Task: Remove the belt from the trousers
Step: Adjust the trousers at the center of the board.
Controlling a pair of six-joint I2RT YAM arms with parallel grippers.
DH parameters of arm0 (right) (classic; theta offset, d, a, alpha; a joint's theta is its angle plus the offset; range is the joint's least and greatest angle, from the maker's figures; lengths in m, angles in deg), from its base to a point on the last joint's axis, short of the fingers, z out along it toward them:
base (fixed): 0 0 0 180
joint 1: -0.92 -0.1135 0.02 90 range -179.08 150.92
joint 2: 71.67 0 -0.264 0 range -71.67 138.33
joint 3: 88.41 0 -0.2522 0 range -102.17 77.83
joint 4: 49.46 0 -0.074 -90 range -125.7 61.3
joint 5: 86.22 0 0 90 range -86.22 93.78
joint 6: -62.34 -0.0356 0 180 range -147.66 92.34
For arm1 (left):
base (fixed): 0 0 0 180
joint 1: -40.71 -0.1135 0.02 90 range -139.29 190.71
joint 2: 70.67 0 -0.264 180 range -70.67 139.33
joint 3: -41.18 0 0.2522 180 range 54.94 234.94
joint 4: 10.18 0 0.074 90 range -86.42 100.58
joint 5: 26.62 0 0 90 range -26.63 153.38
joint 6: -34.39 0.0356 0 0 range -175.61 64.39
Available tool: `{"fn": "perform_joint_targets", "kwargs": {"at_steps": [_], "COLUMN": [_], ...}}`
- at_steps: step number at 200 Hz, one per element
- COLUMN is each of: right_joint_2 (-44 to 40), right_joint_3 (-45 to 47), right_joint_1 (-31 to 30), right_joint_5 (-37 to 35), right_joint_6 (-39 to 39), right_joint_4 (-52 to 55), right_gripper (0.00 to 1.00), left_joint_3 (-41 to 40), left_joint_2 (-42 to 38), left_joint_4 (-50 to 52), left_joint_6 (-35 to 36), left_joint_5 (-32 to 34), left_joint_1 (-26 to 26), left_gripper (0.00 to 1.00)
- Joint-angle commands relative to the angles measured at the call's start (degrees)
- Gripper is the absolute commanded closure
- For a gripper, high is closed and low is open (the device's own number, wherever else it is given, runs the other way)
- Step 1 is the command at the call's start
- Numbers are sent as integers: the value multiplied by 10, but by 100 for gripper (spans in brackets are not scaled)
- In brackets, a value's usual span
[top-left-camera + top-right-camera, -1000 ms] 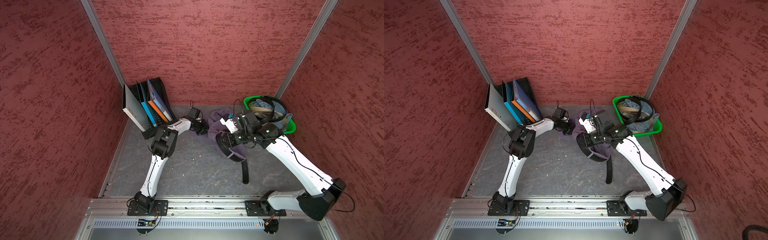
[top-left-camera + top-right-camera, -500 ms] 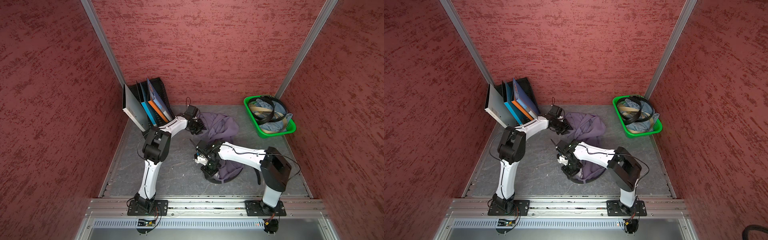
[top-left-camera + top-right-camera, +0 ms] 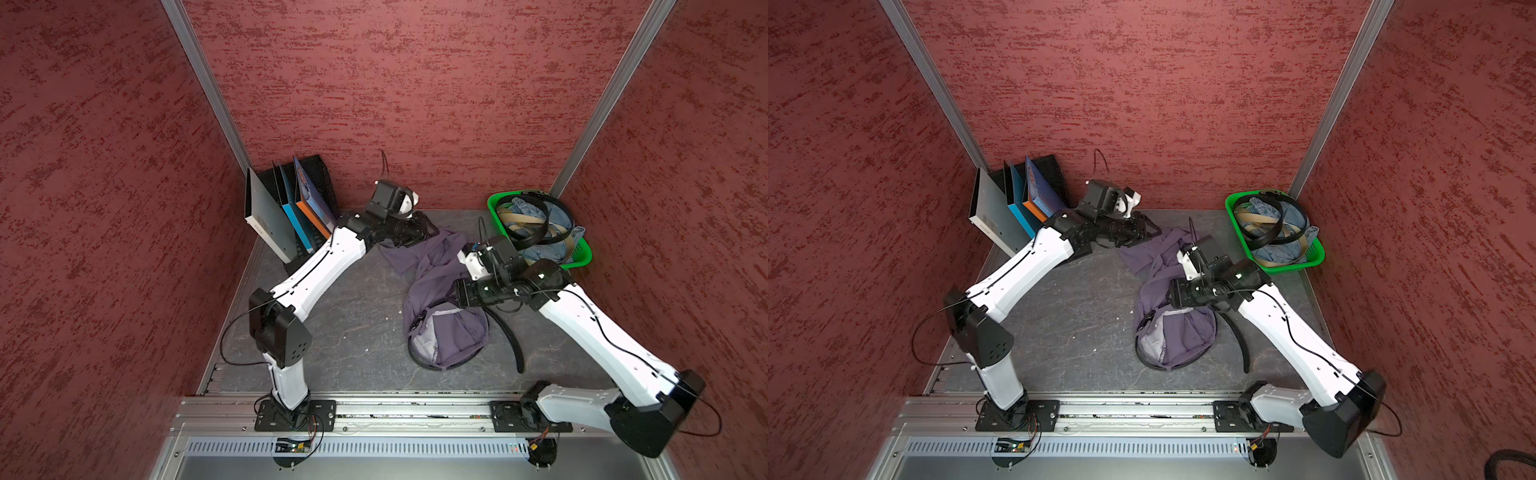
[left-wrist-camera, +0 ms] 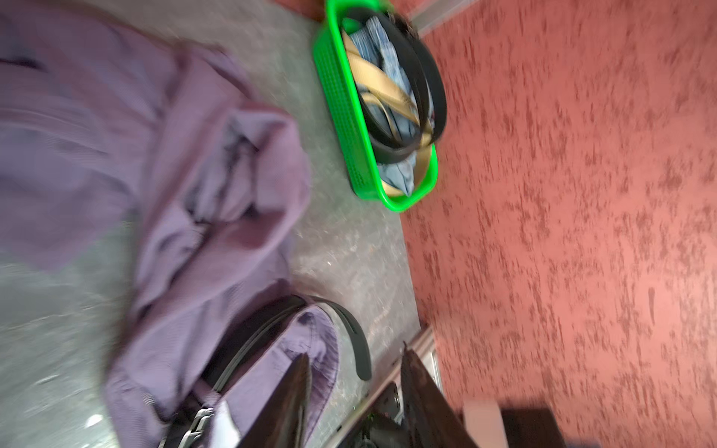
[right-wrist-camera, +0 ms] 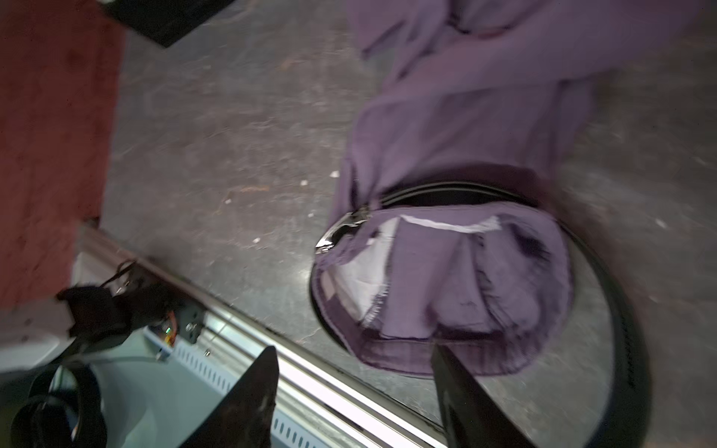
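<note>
Exposing what top views hide, wrist cameras show left tool, right tool spread.

The trousers are soft, muted purple-grey cloth, lying crumpled in the right half of the worktop and running from near the back edge almost to the front edge. Their waistband gapes toward the front edge, baring the pale lining. The black belt is still threaded round that waistband as an open ring, with its buckle on the left. Its free tail curves out on the right toward the front edge.
</note>
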Motion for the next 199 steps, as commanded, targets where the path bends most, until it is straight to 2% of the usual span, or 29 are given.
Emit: {"fn": "perform_joint_targets", "kwargs": {"at_steps": [1, 13, 25, 54, 70, 88, 114, 153, 161, 172, 179, 181, 183, 191, 199], "right_joint_2": [41, 47, 54, 34, 10, 8, 18, 54, 57, 66, 74, 75, 77, 85, 91], "right_joint_3": [51, 78, 105, 170, 202, 231, 266, 305, 316, 328, 335, 336, 337, 340, 341], "right_joint_1": [19, 20, 20, 24, 24, 24, 24, 26, 28, 33, 39, 40, 42, 49, 55], "right_joint_5": [-82, -78, -89, -184, -200, -199, -202, -211, -208, -203, -196, -195, -194, -191, -188], "right_joint_6": [-58, -77, -96, -181, -217, -235, -245, -260, -261, -261, -255, -255, -254, -249, -237], "right_joint_4": [64, 45, 31, 29, 16, -1, -41, -99, -117, -141, -161, -164, -171, -187, -200], "right_gripper": [37, 38, 38, 38, 38, 38, 38, 41, 47, 59, 74, 75, 82, 94, 100], "left_joint_3": [93, 191, 256, 334, 382, 354, 263, 262, 262, 262, 260, 258, 256, 245, 233], "left_joint_2": [132, 207, 259, 316, 345, 338, 300, 305, 306, 306, 302, 301, 299, 288, 276], "left_joint_4": [123, 203, 247, 301, 367, 397, 364, 376, 378, 379, 375, 374, 371, 358, 343], "left_joint_6": [43, 68, 79, 102, 130, 159, 172, 191, 194, 197, 199, 199, 199, 200, 203], "left_joint_5": [-20, 2, 6, 19, 49, 82, 99, 106, 113, 124, 127, 128, 130, 139, 142], "left_joint_1": [52, 72, 82, 104, 115, 120, 118, 119, 120, 119, 118, 118, 117, 115, 113], "left_gripper": [62, 63, 64, 67, 67, 68, 68, 66, 66, 66, 66, 66, 66, 66, 65]}}
